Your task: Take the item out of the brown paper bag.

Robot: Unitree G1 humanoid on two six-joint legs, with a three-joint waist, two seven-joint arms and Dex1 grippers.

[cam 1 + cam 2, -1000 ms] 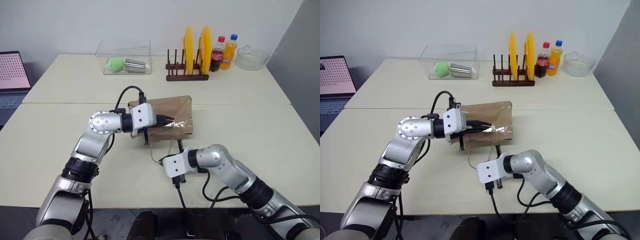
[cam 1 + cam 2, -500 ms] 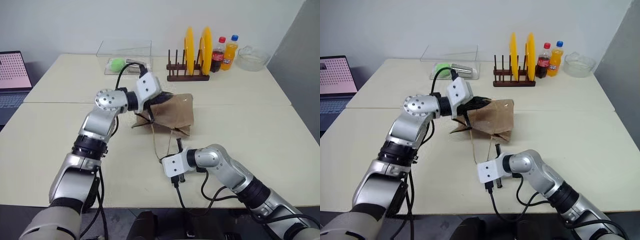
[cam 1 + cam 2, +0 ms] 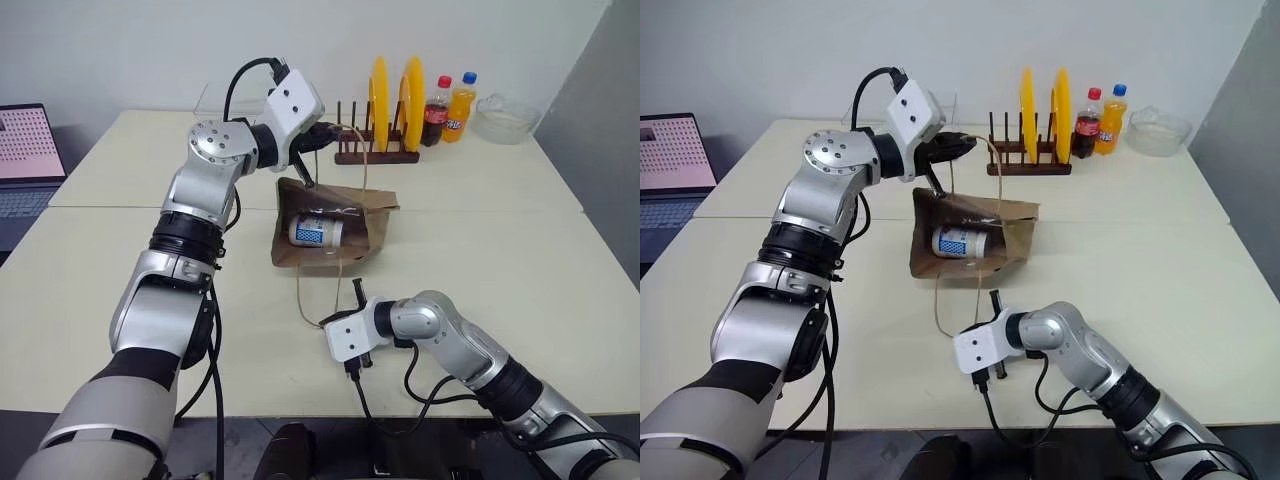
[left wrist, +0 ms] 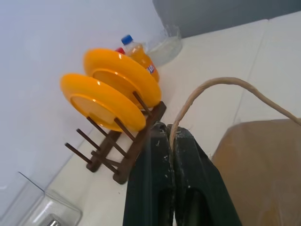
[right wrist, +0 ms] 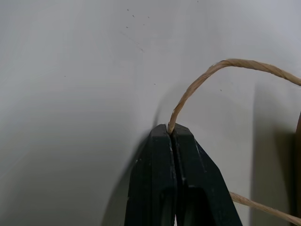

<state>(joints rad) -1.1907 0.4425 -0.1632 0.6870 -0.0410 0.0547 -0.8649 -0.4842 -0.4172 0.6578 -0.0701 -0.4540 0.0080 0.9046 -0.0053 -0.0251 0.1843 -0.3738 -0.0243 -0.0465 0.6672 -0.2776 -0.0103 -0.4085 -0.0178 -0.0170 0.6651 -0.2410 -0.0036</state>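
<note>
With each pair of jaws clamped on one tan loop handle, we hold the brown paper bag [image 3: 345,215] open between them: the left gripper [image 3: 330,128] pinches the upper handle [image 4: 207,92] above the bag, the right gripper [image 3: 358,290] the lower handle [image 5: 207,75] near the table [image 3: 520,260], and the item [image 3: 316,231] lies inside the mouth, below the left jaws. To do this well, we judge the left jaws should keep the handle taut so the mouth stays wide. The plate rack [image 3: 375,150] stands just beyond the left jaws, so clear room lies toward the near table edge.
</note>
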